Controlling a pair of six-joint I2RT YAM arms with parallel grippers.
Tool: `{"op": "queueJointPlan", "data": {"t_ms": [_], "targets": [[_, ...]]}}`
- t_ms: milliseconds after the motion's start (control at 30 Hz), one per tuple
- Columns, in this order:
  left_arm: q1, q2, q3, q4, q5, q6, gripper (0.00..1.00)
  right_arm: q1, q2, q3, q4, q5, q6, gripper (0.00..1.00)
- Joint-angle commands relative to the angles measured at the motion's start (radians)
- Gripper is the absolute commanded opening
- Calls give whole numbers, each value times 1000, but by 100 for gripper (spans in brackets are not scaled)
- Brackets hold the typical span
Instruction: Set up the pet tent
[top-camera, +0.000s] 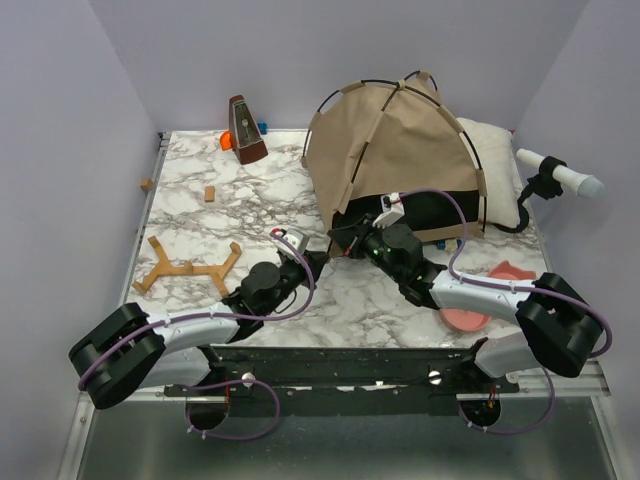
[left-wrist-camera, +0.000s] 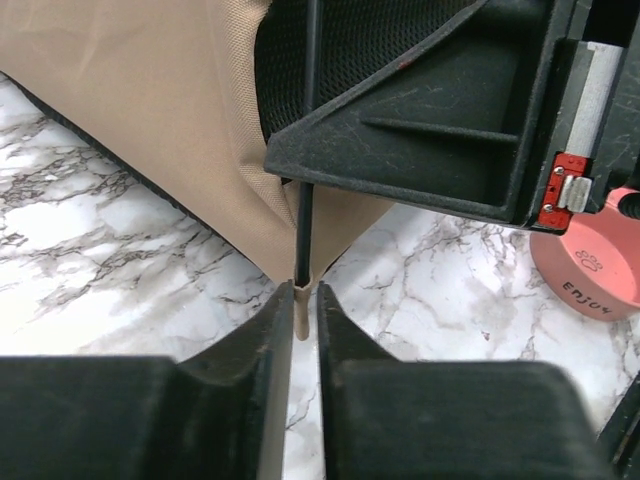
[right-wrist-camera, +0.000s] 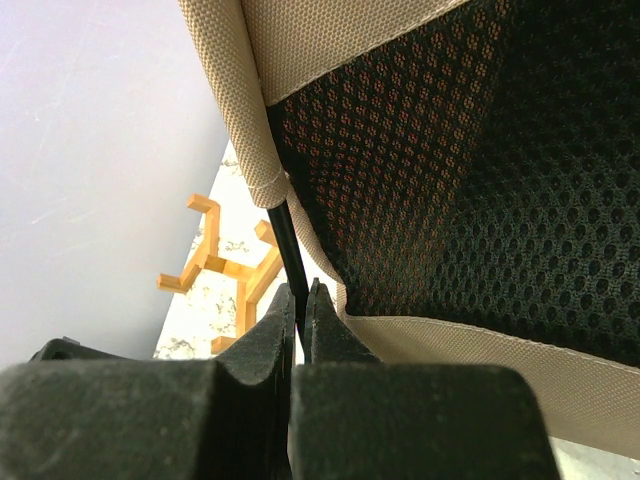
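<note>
Okay, the pet tent (top-camera: 395, 150) is standing domed on the marble table (top-camera: 230, 210), its crossing rods bowed over the top, and both arms are in at its front-left bottom corner. Through the right wrist camera I see the right gripper (right-wrist-camera: 300, 298) pressed together on the thin black pole (left-wrist-camera: 302, 235), just below where it leaves the tan edging beside the black mesh. I take that as a steadying grip, so the springy rod can't whip sideways. Through the left wrist camera, the left gripper (left-wrist-camera: 303, 295) is narrowed onto the tan corner pocket (left-wrist-camera: 300, 322), fingers tight on either side, and it looks to me like a pinch. The pole's tip drops straight into that pocket, so one arm offers the socket while the other aims the rod. My guess is that this corner is the last bit of tensioning. The risk is the pole popping out once either grip lets go. The pink bowl (left-wrist-camera: 590, 270) sits just off the tent's front, clear of the work.
</note>
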Motion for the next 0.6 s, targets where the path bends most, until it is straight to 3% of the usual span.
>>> {"op": "queueJointPlan", "data": {"t_ms": [0,200,567], "targets": [[-6,15,26,3,5,-11,13,-7,-6,-9,-18,51,31,0],[-6,36,44,1,4,-13,0,-7,-12,-15,-16,50,30,0],[-6,11,44,68,-15,-11,0,-7,-5,-45,17,23,-38,0]]}}
